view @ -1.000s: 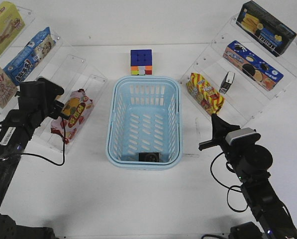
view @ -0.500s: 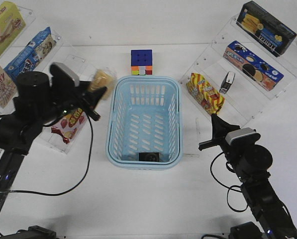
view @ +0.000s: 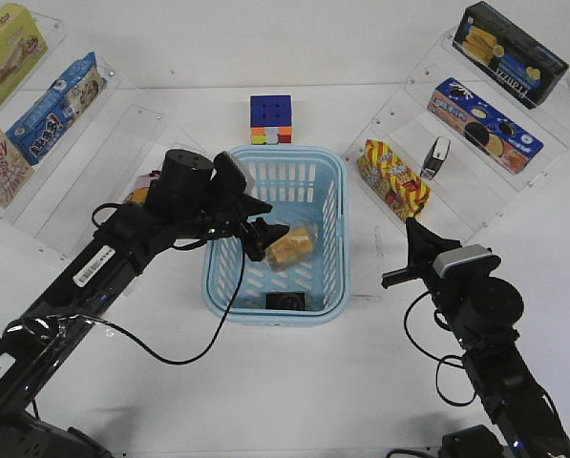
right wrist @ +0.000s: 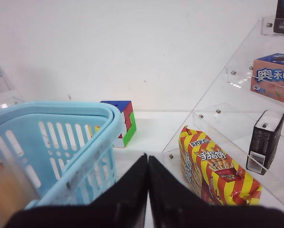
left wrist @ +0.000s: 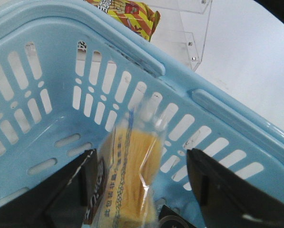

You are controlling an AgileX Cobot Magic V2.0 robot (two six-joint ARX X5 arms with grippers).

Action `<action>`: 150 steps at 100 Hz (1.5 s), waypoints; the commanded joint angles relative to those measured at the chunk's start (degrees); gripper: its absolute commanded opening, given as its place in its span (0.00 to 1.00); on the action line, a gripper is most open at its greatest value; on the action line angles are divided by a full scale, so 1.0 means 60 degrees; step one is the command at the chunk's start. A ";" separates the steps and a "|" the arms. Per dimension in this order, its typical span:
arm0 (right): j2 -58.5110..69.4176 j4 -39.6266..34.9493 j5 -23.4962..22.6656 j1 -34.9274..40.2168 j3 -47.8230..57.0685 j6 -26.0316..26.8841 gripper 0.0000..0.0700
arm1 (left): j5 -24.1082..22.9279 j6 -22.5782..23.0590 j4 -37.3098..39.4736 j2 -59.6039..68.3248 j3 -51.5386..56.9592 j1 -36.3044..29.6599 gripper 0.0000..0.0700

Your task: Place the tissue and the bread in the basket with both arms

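Note:
The light-blue basket stands mid-table. My left gripper hangs over its inside with the jaws wide apart. The bread, a tan bun in clear wrap, is blurred just beyond the fingertips inside the basket. In the left wrist view the bread lies between the open jaws of my left gripper, clear of one finger. A black tissue pack lies on the basket floor at the near wall, also in the left wrist view. My right gripper is shut and empty to the right of the basket.
A Rubik's cube sits behind the basket. A red-yellow snack bag and a twin tissue pack sit on the right clear shelf, with boxed snacks above. The left shelf holds boxes and a red snack bag.
My left arm swung from the left shelf to over the basket with the bread. The jaws have opened and the bread is now loose inside the basket. The right arm has not moved.

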 commanded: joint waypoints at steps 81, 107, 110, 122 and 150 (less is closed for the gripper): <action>0.0015 0.0120 0.0357 0.0011 0.0135 0.0091 0.00 | -0.5523 -0.1381 0.2703 -0.7949 -0.5723 0.2747 0.00; 0.0015 0.0120 0.0357 0.0011 0.0135 0.0091 0.00 | -0.5515 -0.1909 0.4932 -0.9967 -0.9118 0.2747 0.00; 0.0015 0.0120 0.0357 0.0011 0.0135 0.0091 0.00 | -0.5515 -0.1912 0.4641 -1.0065 -0.9118 0.2747 0.00; 0.0015 0.0120 0.0361 0.0011 0.0135 0.0091 0.00 | -0.5515 -0.1912 0.3872 -1.0440 -0.9118 0.2747 0.00; 0.0015 0.0120 0.0361 0.0011 0.0135 0.0091 0.00 | -0.5530 -0.1625 0.3759 -1.1038 -0.9147 0.2758 0.00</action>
